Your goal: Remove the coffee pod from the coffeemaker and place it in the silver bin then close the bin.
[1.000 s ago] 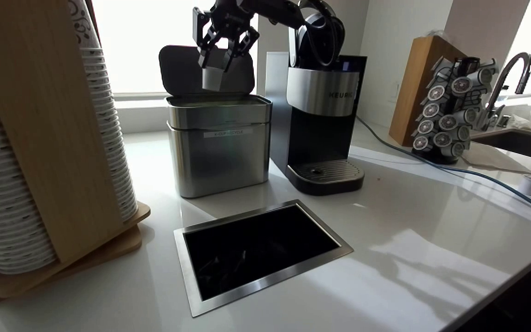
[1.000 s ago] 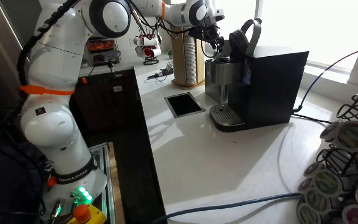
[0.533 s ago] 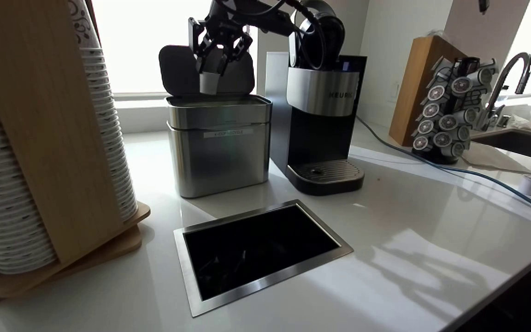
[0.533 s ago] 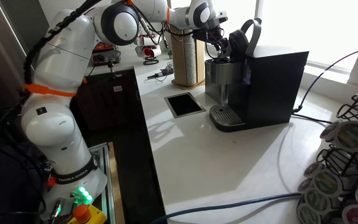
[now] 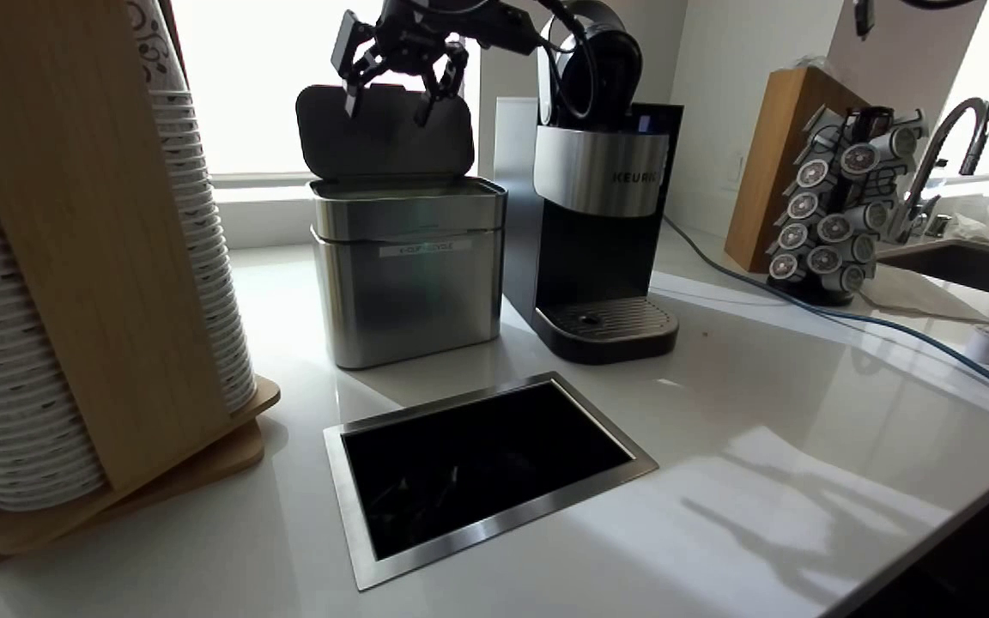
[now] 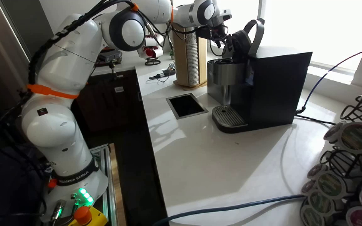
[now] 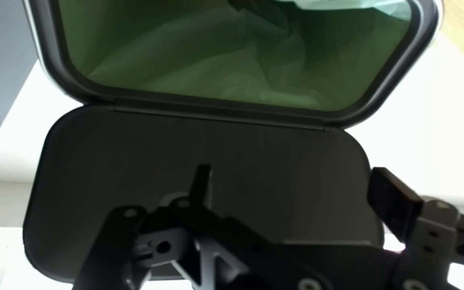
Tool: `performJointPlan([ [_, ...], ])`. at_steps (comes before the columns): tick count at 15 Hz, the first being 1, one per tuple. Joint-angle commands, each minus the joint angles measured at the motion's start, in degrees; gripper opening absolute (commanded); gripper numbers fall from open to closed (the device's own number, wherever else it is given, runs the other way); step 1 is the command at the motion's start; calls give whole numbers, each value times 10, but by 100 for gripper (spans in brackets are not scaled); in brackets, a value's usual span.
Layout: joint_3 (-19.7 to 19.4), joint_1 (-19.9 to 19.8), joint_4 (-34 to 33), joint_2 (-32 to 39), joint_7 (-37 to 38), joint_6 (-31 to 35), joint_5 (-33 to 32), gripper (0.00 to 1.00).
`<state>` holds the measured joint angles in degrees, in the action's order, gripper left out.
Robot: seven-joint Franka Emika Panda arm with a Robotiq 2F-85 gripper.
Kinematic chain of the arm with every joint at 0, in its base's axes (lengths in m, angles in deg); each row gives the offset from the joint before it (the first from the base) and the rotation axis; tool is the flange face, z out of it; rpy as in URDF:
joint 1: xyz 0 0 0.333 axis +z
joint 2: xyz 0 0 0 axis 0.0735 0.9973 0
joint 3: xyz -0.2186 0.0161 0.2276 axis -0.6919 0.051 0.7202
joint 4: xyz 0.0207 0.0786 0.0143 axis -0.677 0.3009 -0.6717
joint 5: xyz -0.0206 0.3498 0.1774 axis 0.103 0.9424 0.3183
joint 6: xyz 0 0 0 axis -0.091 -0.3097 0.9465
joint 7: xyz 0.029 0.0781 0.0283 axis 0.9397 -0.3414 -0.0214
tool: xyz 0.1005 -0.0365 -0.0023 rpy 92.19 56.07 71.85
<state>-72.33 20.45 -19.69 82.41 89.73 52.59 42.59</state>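
The silver bin point(image 5: 417, 296) stands beside the coffeemaker point(image 5: 602, 176), its black lid point(image 5: 409, 154) swung up at the back. Above the bin's mouth, in front of that raised lid, my gripper point(image 5: 387, 107) is spread open with nothing between its fingertips. From the wrist, the gripper point(image 7: 298, 191) also looks wide and unoccupied, and the bin's mouth shows a pale crumpled liner point(image 7: 216, 52). I cannot see the coffee pod in any view. The coffeemaker's top handle point(image 6: 256, 34) is raised, and its top partly covers the gripper in that exterior view.
A wooden cup rack point(image 5: 74, 215) stands left of the bin. A steel-rimmed counter opening point(image 5: 352, 508) lies in front. To the right are a pod carousel point(image 5: 834, 227) and a blue cable point(image 5: 898, 326) across the counter.
The gripper has moved slightly left and upward, and its jaws have opened. The pale pod that hung between its fingertips over the bin no longer shows.
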Motion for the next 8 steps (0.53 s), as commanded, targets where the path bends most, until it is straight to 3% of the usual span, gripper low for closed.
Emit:
performJointPlan([
  [1, -15, 17, -37, -10, 14, -13, -26, 100],
  [8, -2, 5, -83, -13, -26, 10, -11, 100],
])
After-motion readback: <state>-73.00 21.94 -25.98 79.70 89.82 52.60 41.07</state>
